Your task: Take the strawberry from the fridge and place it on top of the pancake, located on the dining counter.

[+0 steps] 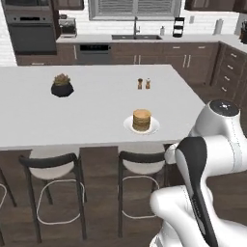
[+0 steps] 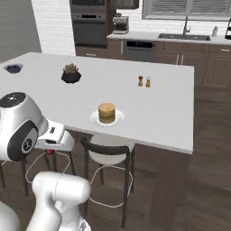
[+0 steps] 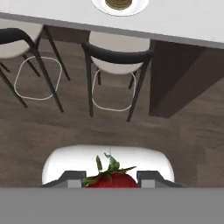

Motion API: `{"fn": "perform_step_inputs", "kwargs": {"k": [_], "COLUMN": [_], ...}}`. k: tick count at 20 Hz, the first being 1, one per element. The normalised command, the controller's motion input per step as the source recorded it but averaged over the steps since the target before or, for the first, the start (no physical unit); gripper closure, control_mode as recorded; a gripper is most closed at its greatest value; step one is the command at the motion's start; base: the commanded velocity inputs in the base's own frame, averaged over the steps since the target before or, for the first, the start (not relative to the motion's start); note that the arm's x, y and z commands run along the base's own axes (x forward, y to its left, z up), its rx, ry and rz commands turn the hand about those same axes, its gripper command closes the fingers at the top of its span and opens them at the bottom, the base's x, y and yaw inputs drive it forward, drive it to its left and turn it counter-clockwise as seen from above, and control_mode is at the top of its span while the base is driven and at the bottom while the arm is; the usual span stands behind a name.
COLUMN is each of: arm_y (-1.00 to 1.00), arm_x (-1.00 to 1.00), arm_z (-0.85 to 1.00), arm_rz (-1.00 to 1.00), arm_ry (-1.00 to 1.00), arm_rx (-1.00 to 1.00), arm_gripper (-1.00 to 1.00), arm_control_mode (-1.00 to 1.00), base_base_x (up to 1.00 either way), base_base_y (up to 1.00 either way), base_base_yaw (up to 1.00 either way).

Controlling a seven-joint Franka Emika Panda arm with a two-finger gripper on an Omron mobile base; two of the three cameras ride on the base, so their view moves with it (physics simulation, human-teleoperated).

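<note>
My gripper (image 3: pixel 111 179) is shut on the strawberry (image 3: pixel 109 177), a red berry with green leaves held between the two fingertips. It hangs high over the wood floor, in front of the dining counter (image 1: pixel 96 111) and higher than its top. In the right base view the hand sits at the lower left with a speck of red strawberry (image 2: pixel 50 152) under it. The pancake (image 1: pixel 141 119) stands on a white plate (image 1: pixel 129 127) near the counter's front edge, ahead of the hand; pancake (image 2: pixel 107 112), pancake (image 3: pixel 120 3). The fridge is out of view.
Two black-backed stools (image 1: pixel 53 166) (image 1: pixel 140 164) stand under the counter's front edge, between hand and counter. A dark potted plant (image 1: pixel 62 87) and salt and pepper shakers (image 1: pixel 144 83) sit further back. A small dark bowl (image 2: pixel 13 67) lies far left.
</note>
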Motion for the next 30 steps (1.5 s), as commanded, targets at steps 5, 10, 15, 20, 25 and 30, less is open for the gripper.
{"fn": "perform_step_inputs", "kwargs": {"k": [5, 10, 15, 20, 25, 30], "arm_y": [0.0, 0.0, 0.0, 0.0, 0.0, 0.0], "arm_x": [0.0, 0.0, 0.0, 0.0, 0.0, 0.0], "arm_z": [0.0, 0.0, 0.0, 0.0, 0.0, 0.0], "arm_rz": [0.0, 0.0, 0.0, 0.0, 0.0, 0.0], "arm_ry": [0.0, 0.0, 0.0, 0.0, 0.0, 0.0], "arm_rx": [0.0, 0.0, 0.0, 0.0, 0.0, 0.0], "arm_gripper": [1.0, 1.0, 1.0, 1.0, 1.0, 1.0], "arm_control_mode": [1.0, 1.0, 1.0, 1.0, 1.0, 1.0], "base_base_x": [0.96, 0.63, 0.46, 0.27, 0.25, 0.39], "base_base_y": [0.15, 0.24, 0.63, 0.59, 0.19, 0.0], "base_base_yaw": [-0.26, -0.02, -0.11, -0.12, -0.03, 0.0]}}
